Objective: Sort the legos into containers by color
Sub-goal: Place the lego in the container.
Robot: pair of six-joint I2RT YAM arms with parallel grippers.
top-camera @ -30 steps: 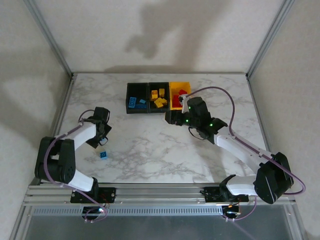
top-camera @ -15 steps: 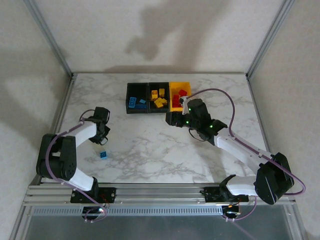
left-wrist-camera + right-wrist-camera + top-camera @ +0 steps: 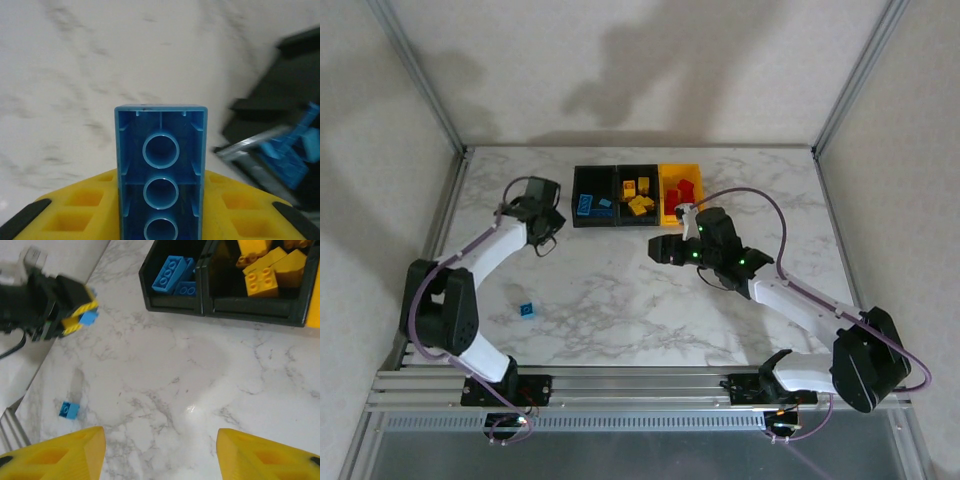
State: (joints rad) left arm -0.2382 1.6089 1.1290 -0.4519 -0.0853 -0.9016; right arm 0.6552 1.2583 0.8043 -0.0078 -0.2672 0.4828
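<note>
My left gripper (image 3: 542, 203) is shut on a blue lego (image 3: 161, 170), hanging above the table just left of the containers; the right wrist view shows this left gripper (image 3: 75, 315) with the blue brick (image 3: 89, 317) at its tip. The left black bin (image 3: 576, 195) holds blue legos (image 3: 590, 205), the middle black bin (image 3: 638, 223) yellow legos (image 3: 640, 200), and the yellow bin (image 3: 682, 170) red legos (image 3: 682, 192). One small blue lego (image 3: 526, 310) lies loose on the near-left table. My right gripper (image 3: 665, 247) hangs open and empty in front of the bins.
The marble table (image 3: 620, 300) is walled by an aluminium frame (image 3: 420, 70) at the back corners. A rail (image 3: 640, 382) with both arm bases runs along the near edge. The right arm's cable (image 3: 760, 185) loops beside the yellow bin.
My left gripper has shut on a blue lego and carried it from the near-left table up toward the bins. The right gripper has drawn back a little from the yellow bin.
</note>
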